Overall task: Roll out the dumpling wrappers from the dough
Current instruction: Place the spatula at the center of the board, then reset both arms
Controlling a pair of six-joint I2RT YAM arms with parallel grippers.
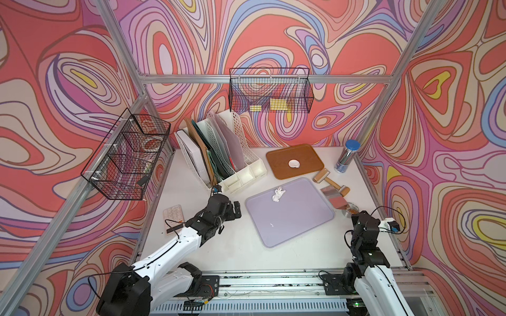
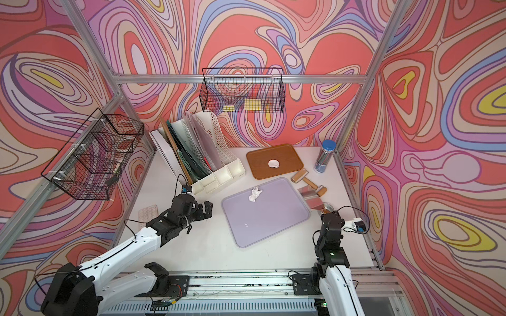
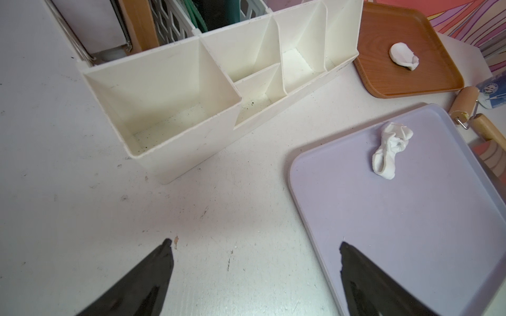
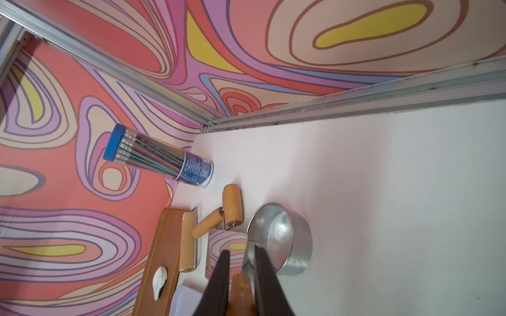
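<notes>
A small round white dumpling wrapper (image 1: 293, 163) (image 2: 273, 163) (image 3: 404, 56) lies on the brown wooden tray (image 1: 306, 156), one edge folded up. A ragged white dough scrap (image 1: 278, 194) (image 3: 388, 153) sits at the far end of the lavender tray (image 1: 301, 219). My left gripper (image 3: 255, 243) (image 1: 236, 209) hangs open and empty over the table at that tray's left edge. My right gripper (image 4: 241, 249) (image 1: 353, 214) is shut on the amber handle of a metal scraper (image 4: 224, 246) (image 1: 335, 197), beside the metal ring cutter (image 4: 284, 238).
A wooden roller (image 1: 331, 182) (image 4: 232, 203) lies between the brown tray and the scraper. A pencil tube (image 1: 346, 156) stands in the back right corner. A white desk organizer (image 1: 232, 164) fills the back left. Wire baskets (image 1: 269, 93) hang on the frame.
</notes>
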